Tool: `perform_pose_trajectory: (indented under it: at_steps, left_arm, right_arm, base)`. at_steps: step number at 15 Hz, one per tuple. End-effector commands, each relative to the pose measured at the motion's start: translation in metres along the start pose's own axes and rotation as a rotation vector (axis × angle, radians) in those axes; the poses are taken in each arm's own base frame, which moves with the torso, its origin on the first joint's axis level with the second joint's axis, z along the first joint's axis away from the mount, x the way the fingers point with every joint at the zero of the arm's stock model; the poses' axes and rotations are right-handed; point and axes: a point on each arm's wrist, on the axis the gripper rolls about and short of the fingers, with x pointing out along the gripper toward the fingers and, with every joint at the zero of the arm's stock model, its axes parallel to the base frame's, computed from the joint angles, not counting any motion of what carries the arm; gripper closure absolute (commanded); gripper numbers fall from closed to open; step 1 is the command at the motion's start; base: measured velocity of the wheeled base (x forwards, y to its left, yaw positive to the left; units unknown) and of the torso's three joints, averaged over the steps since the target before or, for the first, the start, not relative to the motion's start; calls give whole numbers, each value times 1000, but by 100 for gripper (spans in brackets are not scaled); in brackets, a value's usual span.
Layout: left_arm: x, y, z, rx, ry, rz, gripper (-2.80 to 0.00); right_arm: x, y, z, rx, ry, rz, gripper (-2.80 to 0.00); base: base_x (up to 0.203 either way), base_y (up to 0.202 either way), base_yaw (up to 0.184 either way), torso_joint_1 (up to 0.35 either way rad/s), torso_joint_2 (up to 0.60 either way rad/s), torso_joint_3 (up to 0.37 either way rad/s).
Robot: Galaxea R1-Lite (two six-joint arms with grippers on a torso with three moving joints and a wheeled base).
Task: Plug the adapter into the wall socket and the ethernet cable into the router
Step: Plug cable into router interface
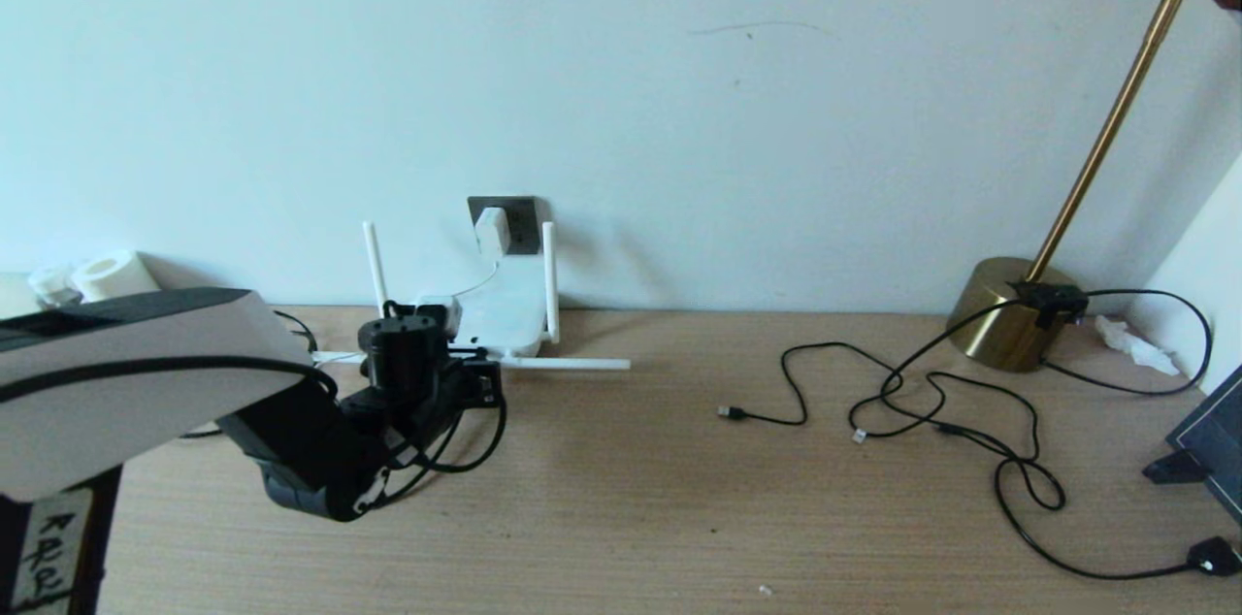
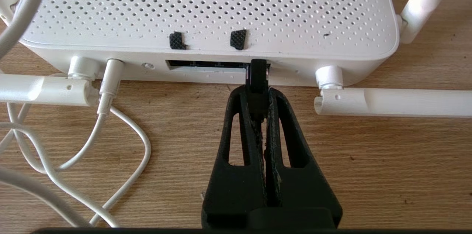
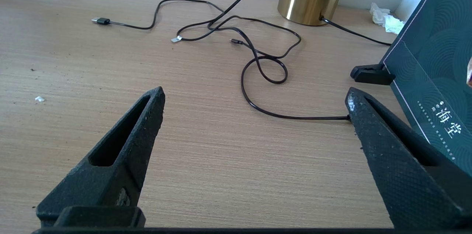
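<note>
We are looking at what seems a home or small office corner. A wood-grain table (image 1: 679, 499) stands against a plain pale wall (image 1: 679, 62) that carries a dark wall socket (image 1: 505, 224) with a white adapter (image 1: 491, 231) in it. Below it a white router (image 1: 500, 309) with stick antennas lies on the table. At the far right stands a brass lamp (image 1: 1014, 309) with a round base, with thin black cords (image 1: 931, 402) strewn loosely near it. Beside them we see a crumpled tissue (image 1: 1130, 343) and a dark green printed box (image 3: 435, 79).
</note>
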Motion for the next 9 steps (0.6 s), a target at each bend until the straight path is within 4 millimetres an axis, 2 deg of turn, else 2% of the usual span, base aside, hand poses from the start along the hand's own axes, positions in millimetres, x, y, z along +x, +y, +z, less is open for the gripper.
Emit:
perform_pose_trajectory:
  at_steps: [1, 9]
  left_arm:
    - [1, 0, 0, -2, -7, 0, 0]
    - [9, -1, -2, -2, -7, 3, 0]
  right_arm:
    - [0, 0, 0, -1, 2, 1, -280]
    - [0, 0, 0, -1, 2, 1, -280]
  base:
    - [0, 0, 0, 0, 0, 0]
    - [0, 0, 0, 0, 0, 0]
